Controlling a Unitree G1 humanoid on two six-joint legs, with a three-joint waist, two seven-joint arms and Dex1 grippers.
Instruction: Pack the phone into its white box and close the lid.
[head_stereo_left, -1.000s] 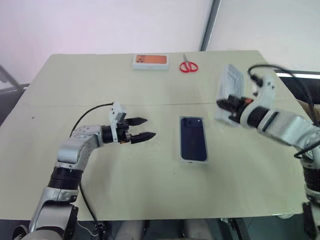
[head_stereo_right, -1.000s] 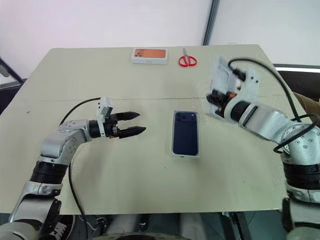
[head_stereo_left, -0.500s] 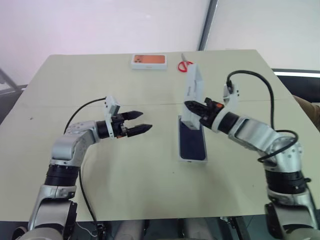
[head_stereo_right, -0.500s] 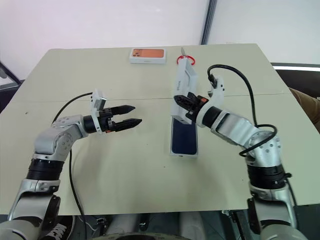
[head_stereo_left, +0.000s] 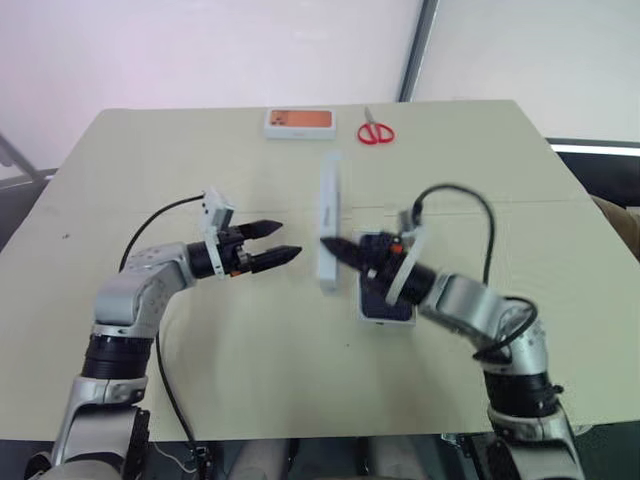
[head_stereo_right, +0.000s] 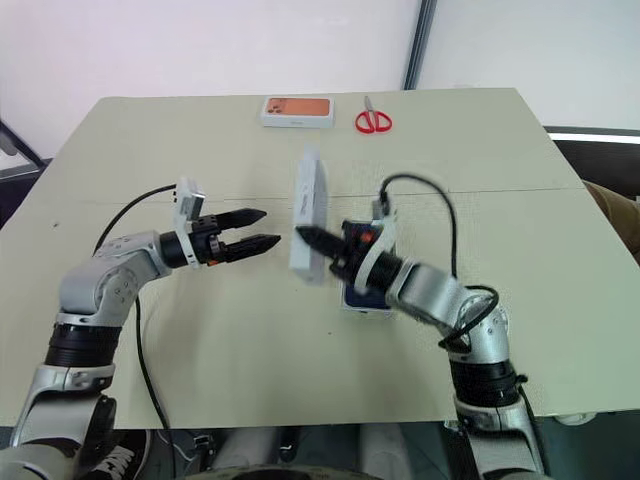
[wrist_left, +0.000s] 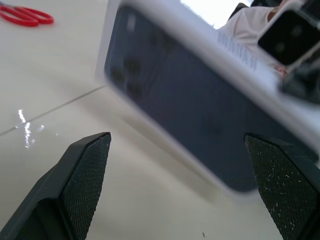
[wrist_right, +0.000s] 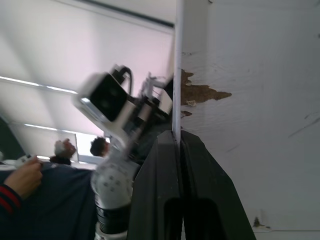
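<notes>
R pincer (head_stereo_right: 303, 236) clamps lid (head_stereo_right: 307, 214) by one thin wall, lid on edge above worktop (head_stereo_right: 150, 130). L pincer (head_stereo_right: 262, 227) gapes just beside, empty. Phone (head_stereo_left: 386, 298) lies in white box (head_stereo_left: 411, 318). Risk: edge grip pivots, lid drops during handover.

You see one phone (head_stereo_left: 383, 285), one lid (head_stereo_left: 328, 221), one orange-topped box (head_stereo_left: 299, 122), one pair of scissors (head_stereo_left: 376, 131), and perhaps two people (wrist_right: 100, 146) behind.
</notes>
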